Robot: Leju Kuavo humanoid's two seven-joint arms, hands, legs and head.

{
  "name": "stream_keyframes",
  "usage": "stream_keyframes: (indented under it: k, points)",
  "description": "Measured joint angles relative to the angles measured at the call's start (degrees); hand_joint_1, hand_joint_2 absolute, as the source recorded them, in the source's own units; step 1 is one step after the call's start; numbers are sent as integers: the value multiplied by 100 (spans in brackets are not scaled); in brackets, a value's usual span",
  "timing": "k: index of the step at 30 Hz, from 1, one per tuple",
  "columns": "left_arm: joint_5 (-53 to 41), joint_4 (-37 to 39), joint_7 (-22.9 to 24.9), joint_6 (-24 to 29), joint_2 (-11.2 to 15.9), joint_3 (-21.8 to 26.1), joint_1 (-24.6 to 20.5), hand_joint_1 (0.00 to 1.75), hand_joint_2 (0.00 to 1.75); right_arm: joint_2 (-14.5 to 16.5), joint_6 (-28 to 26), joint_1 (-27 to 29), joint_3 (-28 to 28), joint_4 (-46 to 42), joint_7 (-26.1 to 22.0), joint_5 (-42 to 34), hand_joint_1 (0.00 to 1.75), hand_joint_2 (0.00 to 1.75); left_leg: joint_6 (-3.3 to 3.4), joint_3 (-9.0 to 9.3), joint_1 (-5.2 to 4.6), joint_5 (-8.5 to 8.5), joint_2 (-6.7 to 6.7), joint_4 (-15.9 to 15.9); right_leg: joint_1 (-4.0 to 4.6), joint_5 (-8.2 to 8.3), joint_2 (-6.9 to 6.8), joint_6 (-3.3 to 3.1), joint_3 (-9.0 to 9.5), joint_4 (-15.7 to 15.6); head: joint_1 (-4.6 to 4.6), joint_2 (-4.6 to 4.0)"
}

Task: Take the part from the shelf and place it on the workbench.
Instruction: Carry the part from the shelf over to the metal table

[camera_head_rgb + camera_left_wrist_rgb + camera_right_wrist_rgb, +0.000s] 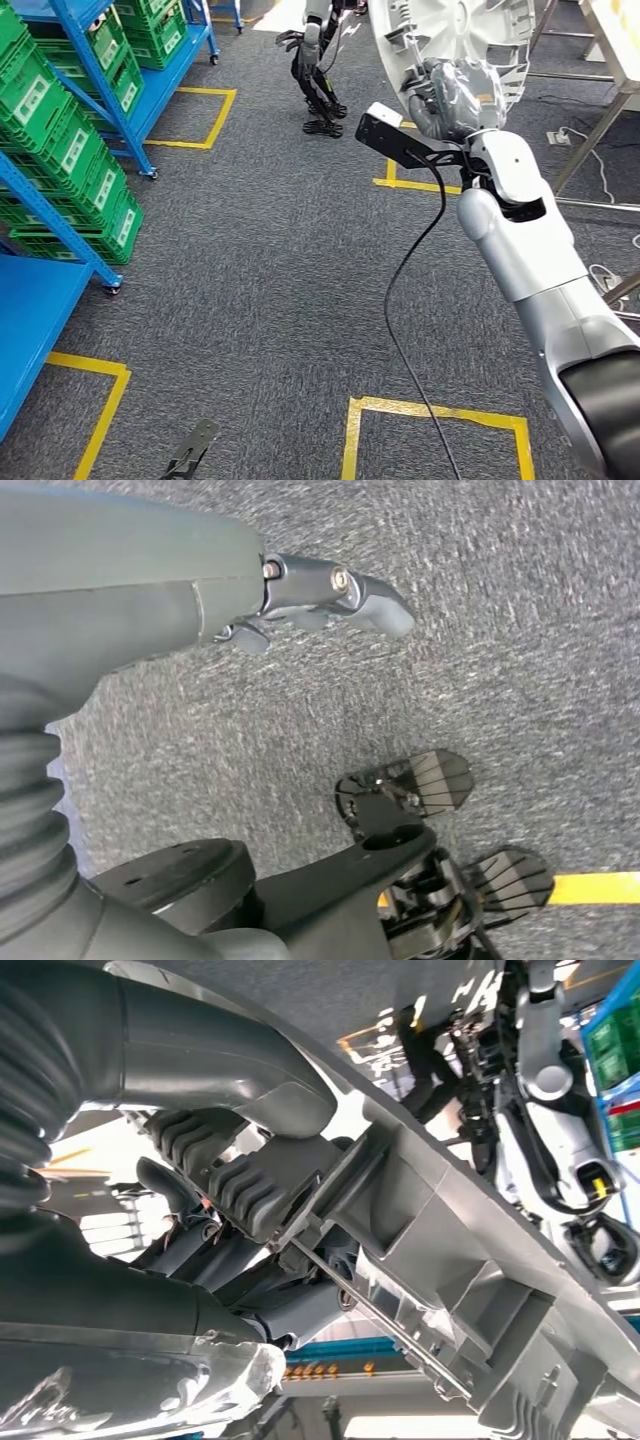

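One wide stretch of grey carpet floor (264,260) lies open in front of you, and it takes most of the head view. Yellow tape lines (430,410) mark squares on it, one near your feet and others further away. On your left side the blue shelf (45,220) runs along the edge of the room, filled with green crates (72,150), and its wheeled feet stand on the carpet. On the far right you see the metal legs of the worktop (596,125), with its pale top just at the corner of the view. Another robot (317,60) stands far ahead near the top edge, well apart from you.

Your right arm (528,260) reaches forward and up on the right side. The right hand (453,95) is clamped on the part (453,30), a large silver-grey round cover with ribs, and holds it raised in the air above the floor, near the worktop side but not on it. In the right wrist view the fingers (226,1175) press on the ribbed back of the part. A black cable (411,300) hangs from the wrist down toward the floor.

The left hand (332,590) hangs low over the carpet, holding nothing, with its dark fingers stretched out and not curled.
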Motion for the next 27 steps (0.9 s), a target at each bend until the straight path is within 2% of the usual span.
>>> stream_keyframes:
  k: [1, 2, 3, 4, 5, 6, 7, 8, 9, 10, 11, 12, 13, 14, 16, 17, 18, 20, 21, 22, 23, 24, 25, 26, 27]
  points:
    - [-1, 0, 0, 0, -2, 0, -6, 0, 175, -16, 0, 2, -14, 0, 1, -1, 175, 175, 40, 6, -3, 11, 62, -9, 5, -6, -66, 30, -22, 9, -2, 0]
    - [-3, 0, 0, 1, -4, -1, -12, 0, 175, -31, 0, 0, -26, 0, 2, -2, 175, 175, 83, 13, -4, 23, 127, -18, 17, -66, -216, 54, -76, 101, 20, 0]
    - [-3, 0, 0, 1, -6, -1, -16, 0, 175, -38, 0, -3, -34, 0, 1, -4, 175, 175, 119, 19, -5, 31, 194, -27, 31, -192, -416, 71, -182, 321, 39, 0]
    - [-4, 0, 0, 1, -4, -1, -17, 0, 175, -39, 0, -3, -34, 0, -5, -4, 175, 175, 145, 25, -18, 30, 258, -27, 45, -373, -636, 84, -340, 664, 57, 0]
    - [-4, 0, 0, 2, -1, -1, -12, 0, 175, -39, 0, 1, -32, 0, -11, -3, 175, 175, 163, 29, -31, 25, 323, -27, 44, -566, -760, 96, -523, 1077, 74, 0]
    - [-4, 0, 0, 2, 3, 0, -7, 0, 175, -39, 0, 10, -29, 0, -17, -2, 175, 175, 172, 33, -39, 20, 391, -26, 40, -710, -812, 105, -689, 1447, 72, 0]
    - [-4, 0, 0, 2, 5, 0, -4, 0, 175, -40, 0, 18, -27, 0, -21, -1, 175, 175, 178, 39, -45, 13, 459, -26, 37, -764, -830, 108, -775, 1655, 73, 0]
    - [-4, 0, 0, 2, 5, 0, -3, 0, 175, -40, 0, 24, -27, 0, -21, -1, 175, 175, 180, 48, -51, 3, 526, -26, 37, -713, -840, 105, -748, 1634, 76, 0]
    - [-4, 0, 0, 2, 3, -1, -4, 0, 175, -40, 0, 26, -28, 0, -18, -2, 175, 175, 175, 62, -56, -9, 591, -25, 41, -572, -868, 94, -594, 1376, 74, 0]
    - [-4, 0, 0, 2, 1, -1, -5, 0, 175, -40, 0, 22, -31, 0, -14, -2, 175, 175, 162, 82, -63, -26, 649, -25, 51, -397, -955, 78, -357, 967, 75, 0]
    - [-4, 0, 0, 2, 1, -1, -6, 0, 175, -40, 0, 14, -33, 0, -10, -2, 175, 175, 141, 100, -82, -46, 701, -24, 86, -276, -1097, 60, -121, 572, 75, 0]
    - [-4, 0, 0, 2, 3, -1, -7, 0, 175, -39, -1, 5, -35, -1, -6, -2, 175, 175, 117, 115, -102, -63, 746, -23, 112, -198, -1198, 32, 50, 276, 70, 0]
    - [-4, 0, 0, 2, 6, -1, -8, 0, 175, -39, -1, -2, -35, -2, -4, -2, 175, 175, 96, 129, -121, -74, 793, -24, 137, -176, -1261, 6, 135, 121, 67, 0]
    - [-4, 0, 0, 1, 8, -1, -9, 0, 175, -41, -2, -6, -36, -2, -3, -1, 175, 175, 75, 140, -134, -81, 846, -31, 160, -188, -1247, -23, 145, 86, 65, 0]
    - [-4, 0, 0, 0, 4, -1, -14, 0, 175, -54, -2, -11, -50, -7, -3, -4, 175, 175, 22, 161, -126, -109, 920, -40, 145, -158, -1087, -95, 127, 59, 63, 0]
    - [-4, 0, 0, 1, 1, -1, -19, 0, 175, -61, -2, -20, -62, -14, -1, -7, 175, 175, -8, 143, -114, -165, 857, 9, 132, -144, -1016, -133, 127, 42, 64, 0]
    - [-4, 0, 0, 1, -1, -2, -25, 0, 175, -64, -3, -34, -71, -23, -1, -9, 175, 175, -33, 73, -104, -274, 739, 166, 112, -128, -951, -167, 130, 24, 56, 0]
    - [-4, 0, 0, 2, -3, -2, -26, 0, 175, -64, -4, -60, -75, -34, -2, -12, 175, 175, -60, -267, -91, -615, 470, 856, 89, -111, -808, -205, 131, 7, 34, 0]
    - [-3, 0, 0, 1, -3, -1, -21, 0, 175, -64, -4, -67, -75, -34, -3, -12, 175, 175, -65, -481, -92, -761, 414, 1256, 86, -108, -730, -213, 129, 5, 24, 0]
    - [-1, 0, 0, 1, -4, -1, -15, 0, 175, -65, -4, -70, -75, -34, -3, -13, 175, 175, -67, -647, -91, -820, 394, 1537, 84, -106, -647, -214, 129, 6, 19, 0]
    - [2, 0, 0, 1, -4, 0, -13, 0, 175, -66, -3, -73, -78, -33, -3, -13, 175, 175, -65, -718, -89, -763, 388, 1613, 80, -104, -563, -211, 130, 7, 20, 0]
    - [5, 0, 0, 1, -4, 0, -14, 0, 175, -67, -3, -82, -83, -33, -2, -14, 175, 175, -62, -671, -82, -598, 372, 1457, 71, -100, -475, -205, 131, 10, 20, 0]
    - [8, 0, 0, 1, -3, 0, -19, 0, 175, -69, -2, -98, -89, -33, -2, -15, 175, 175, -62, -528, -67, -375, 314, 1124, 57, -95, -388, -191, 130, 14, 19, 0]
    - [11, 0, 0, 1, -1, 0, -23, 0, 175, -71, -2, -123, -96, -33, -2, -15, 175, 175, -69, -351, -37, -171, 168, 740, 41, -90, -301, -168, 122, 20, 19, 0]
    - [13, 0, 0, 1, -1, 0, -26, 0, 175, -75, -2, -159, -108, -33, -2, -15, 175, 175, -77, -188, 2, -37, -1, 374, 34, -86, -217, -138, 95, 44, 20, 0]
